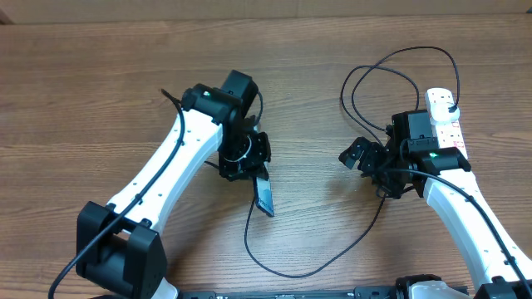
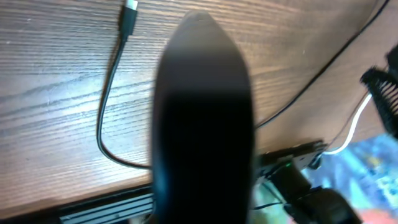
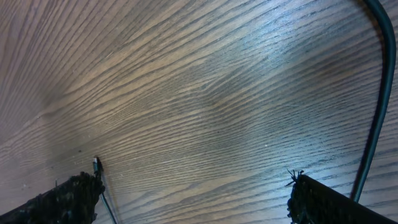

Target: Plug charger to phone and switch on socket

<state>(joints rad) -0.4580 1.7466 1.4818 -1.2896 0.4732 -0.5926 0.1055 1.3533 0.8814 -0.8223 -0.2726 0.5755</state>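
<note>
My left gripper [image 1: 252,169] is shut on the phone [image 1: 264,196], which hangs tilted above the table with its dark end toward the front edge. In the left wrist view the phone [image 2: 202,124] is a dark blur filling the middle and hiding the fingers. The charger [image 1: 293,275] loops along the table. Its connector tip [image 2: 129,14] lies on the wood beside the phone, free of both grippers. My right gripper [image 1: 356,154] stands open and empty over bare wood, left of the socket [image 1: 450,126]. From the right wrist the tip [image 3: 96,164] shows small, by the left finger [image 3: 68,196].
The charger's far part makes a big loop [image 1: 399,62] at the back right and runs to the socket's far end. A black cable [image 3: 378,106] crosses the right wrist view by the right finger. The table's front edge with a black rail [image 2: 106,208] lies close below the phone.
</note>
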